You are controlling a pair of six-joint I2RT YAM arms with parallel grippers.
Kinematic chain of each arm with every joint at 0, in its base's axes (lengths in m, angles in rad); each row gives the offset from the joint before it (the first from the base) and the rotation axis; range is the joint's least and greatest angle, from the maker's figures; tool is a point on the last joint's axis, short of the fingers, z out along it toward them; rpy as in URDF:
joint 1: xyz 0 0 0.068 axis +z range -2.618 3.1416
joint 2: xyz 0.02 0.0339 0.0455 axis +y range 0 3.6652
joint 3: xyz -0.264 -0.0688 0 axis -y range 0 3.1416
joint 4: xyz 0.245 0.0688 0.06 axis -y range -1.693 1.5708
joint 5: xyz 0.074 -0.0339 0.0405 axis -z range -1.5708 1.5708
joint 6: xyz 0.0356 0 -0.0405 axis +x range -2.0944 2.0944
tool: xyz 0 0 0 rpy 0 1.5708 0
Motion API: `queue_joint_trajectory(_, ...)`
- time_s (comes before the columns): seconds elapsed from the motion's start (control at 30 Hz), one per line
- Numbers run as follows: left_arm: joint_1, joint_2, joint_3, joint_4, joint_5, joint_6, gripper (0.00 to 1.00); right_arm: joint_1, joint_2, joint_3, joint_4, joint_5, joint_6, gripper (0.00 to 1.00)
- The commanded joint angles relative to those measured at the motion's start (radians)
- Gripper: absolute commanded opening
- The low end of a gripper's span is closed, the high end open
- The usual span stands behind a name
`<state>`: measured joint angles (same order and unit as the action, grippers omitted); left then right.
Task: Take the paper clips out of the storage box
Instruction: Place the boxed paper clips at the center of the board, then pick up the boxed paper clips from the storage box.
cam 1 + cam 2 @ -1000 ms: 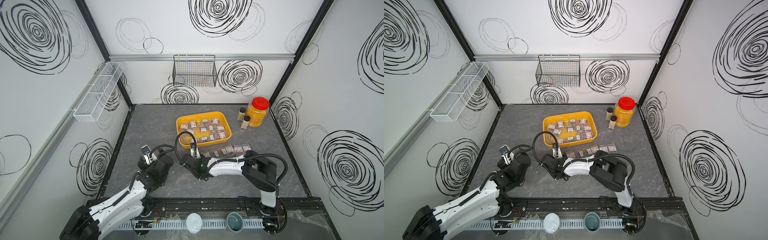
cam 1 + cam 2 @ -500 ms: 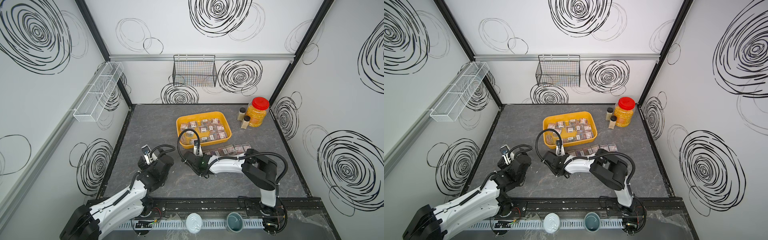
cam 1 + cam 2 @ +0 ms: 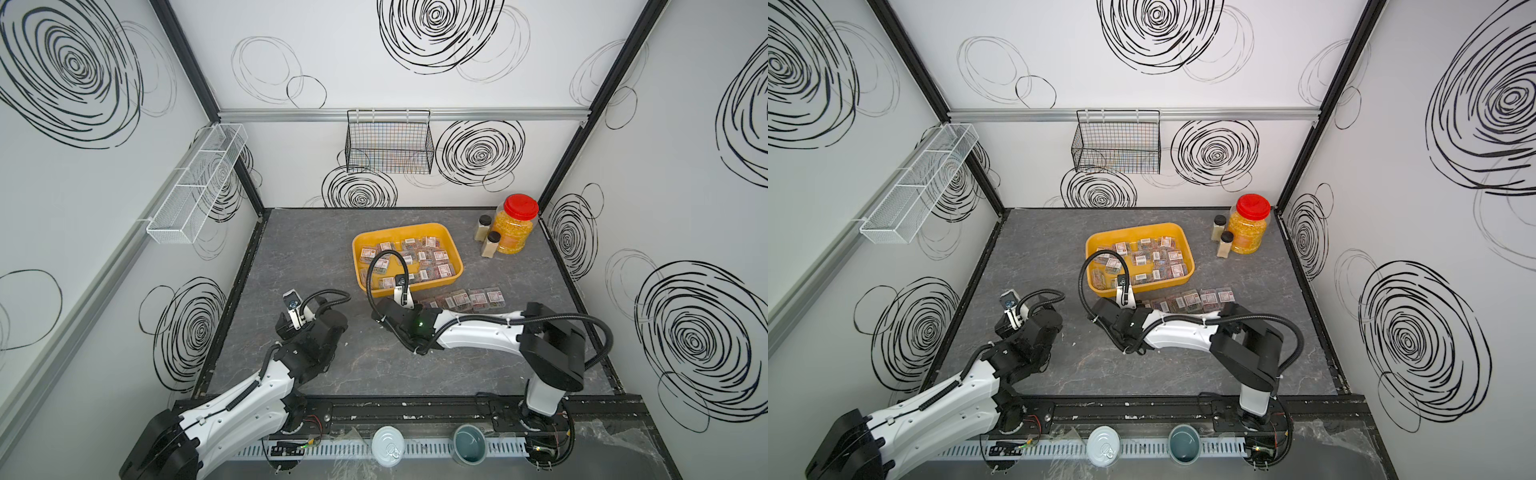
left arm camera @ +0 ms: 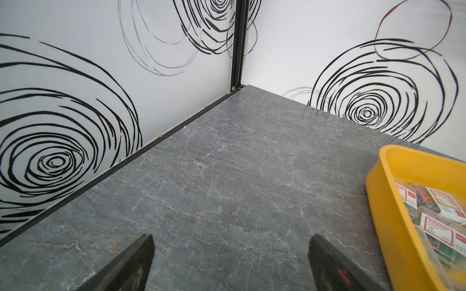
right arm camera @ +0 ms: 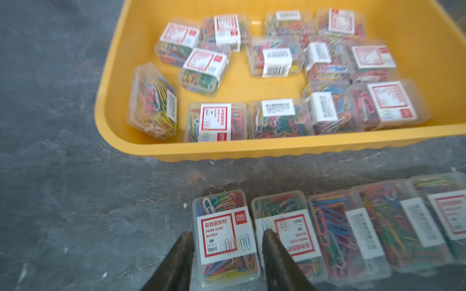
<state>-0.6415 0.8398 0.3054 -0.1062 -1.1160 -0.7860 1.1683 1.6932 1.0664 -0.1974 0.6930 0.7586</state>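
Over the last second our right arm shifted only slightly to the right, just in front of the yellow tray. Our right gripper (image 5: pixel 227 233) was now down at the end of the row of cases (image 3: pixel 469 299) that lies towards the left arm. In the right wrist view its two fingers (image 5: pixel 185 249) stood on either side of the end case (image 5: pixel 222 201), set narrowly and close to its long sides. The case lay flat on the table, label up, just beside its neighbour. We could not tell whether the jaws pressed it or had just let go.

We took this to mean that one more case had come out of the tray and was being added to the row. The next move called for a clear opening and a straight lift, since one finger hung over the neighbouring case and could drag it.

Most of the work was left. A dozen or more cases (image 5: pixel 274 59) lay loose in the tray, some flat, some tilted or on edge, well apart from the row.

Our left gripper (image 4: pixel 230 236) had not moved. It hung wide open over bare table, empty, with the tray's rim (image 4: pixel 378 191) off to one side.
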Motion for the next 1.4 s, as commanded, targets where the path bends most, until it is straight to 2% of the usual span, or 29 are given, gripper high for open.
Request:
queue_joint_trajectory(0.0, -0.006, 0.016, 0.039, 0.001, -0.034, -0.019, 0.99, -0.019, -0.137, -0.068, 0.02, 0.087, -0.082, 0.51)
queue_joint_trajectory(0.1, -0.009, 0.022, 0.042, 0.003, -0.034, -0.018, 0.99, -0.098, -0.286, -0.183, 0.066, 0.105, -0.144, 0.56)
queue_joint_trajectory(0.23, -0.015, 0.033, 0.047, 0.003, -0.04, -0.018, 0.99, -0.352, -0.503, -0.387, 0.158, -0.056, -0.208, 0.56)
queue_joint_trajectory(0.37, -0.024, 0.058, 0.059, 0.003, -0.052, -0.013, 0.99, -0.589, -0.69, -0.561, 0.217, -0.115, -0.254, 0.61)
queue_joint_trajectory(0.43, -0.03, 0.082, 0.071, 0.006, -0.056, -0.002, 0.99, -0.7, -0.762, -0.629, 0.252, -0.18, -0.279, 0.63)
queue_joint_trajectory(0.47, -0.037, 0.096, 0.079, 0.006, -0.06, 0.003, 0.99, -0.751, -0.786, -0.654, 0.26, -0.199, -0.249, 0.63)
queue_joint_trajectory(0.53, -0.052, 0.127, 0.106, -0.008, -0.072, 0.008, 0.99, -0.846, -0.818, -0.711, 0.328, -0.34, -0.24, 0.64)
queue_joint_trajectory(0.57, -0.051, 0.139, 0.118, 0.0, -0.047, 0.028, 0.99, -0.875, -0.818, -0.732, 0.354, -0.367, -0.241, 0.64)
queue_joint_trajectory(0.6, -0.041, 0.148, 0.125, 0.044, 0.007, 0.088, 0.99, -0.891, -0.808, -0.742, 0.364, -0.361, -0.23, 0.64)
queue_joint_trajectory(0.63, -0.019, 0.159, 0.138, 0.098, 0.116, 0.144, 0.99, -0.904, -0.788, -0.749, 0.362, -0.333, -0.21, 0.64)
queue_joint_trajectory(0.67, -0.002, 0.17, 0.157, 0.118, 0.203, 0.16, 0.94, -0.916, -0.763, -0.749, 0.364, -0.324, -0.192, 0.65)
queue_joint_trajectory(0.73, 0.001, 0.199, 0.213, 0.109, 0.279, 0.129, 0.86, -0.934, -0.709, -0.727, 0.366, -0.358, -0.189, 0.64)
queue_joint_trajectory(0.83, -0.023, 0.257, 0.291, 0.113, 0.308, 0.1, 0.84, -0.935, -0.638, -0.691, 0.36, -0.376, -0.197, 0.66)
queue_joint_trajectory(0.97, -0.064, 0.404, 0.441, 0.102, 0.341, 0.131, 0.83, -0.933, -0.607, -0.68, 0.357, -0.368, -0.193, 0.66)
queue_joint_trajectory(1.1, -0.091, 0.616, 0.682, -0.068, 0.325, 0.118, 0.78, -0.932, -0.629, -0.696, 0.37, -0.342, -0.178, 0.68)
queue_joint_trajectory(1.23, -0.139, 0.836, 0.939, -0.257, 0.23, 0.101, 0.75, -0.93, -0.643, -0.708, 0.372, -0.333, -0.172, 0.69)
queue_joint_trajectory(1.37, -0.15, 0.985, 1.1, -0.349, 0.219, 0.1, 0.73, -0.919, -0.624, -0.693, 0.363, -0.324, -0.173, 0.69)
